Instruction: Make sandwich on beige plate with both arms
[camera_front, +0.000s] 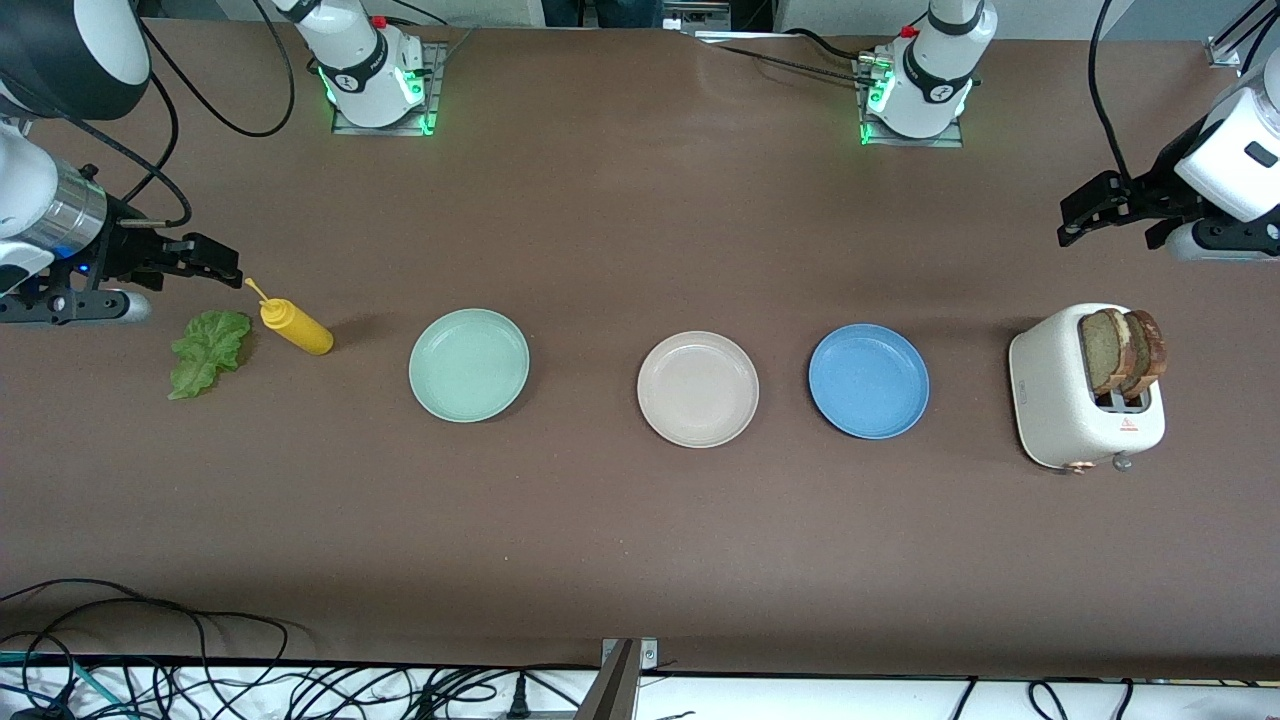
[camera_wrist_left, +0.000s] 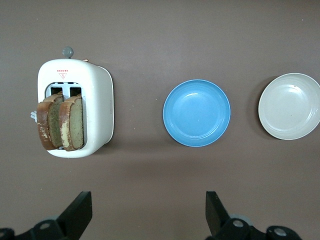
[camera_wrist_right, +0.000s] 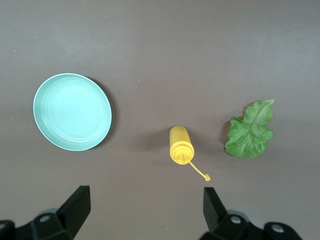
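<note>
- Left end effector (camera_front: 1075, 215) hangs released over the surface (camera_front: 620, 540) above the toaster (camera_front: 1085, 400) holding bread (camera_front: 1122, 352).
- Right end effector (camera_front: 215, 262) hangs released over the lettuce (camera_front: 208, 350).
- Beige plate (camera_front: 697, 388) sits bare.

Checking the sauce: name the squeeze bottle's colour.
Yellow all over, cap included; the bottle shows best in the right wrist view.

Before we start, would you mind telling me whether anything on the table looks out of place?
Nothing stands out: the yellow squeeze bottle stands upright beside the lettuce leaf, with no visible spill. All three plates are bare, and two bread slices stand upright in the toaster.
</note>
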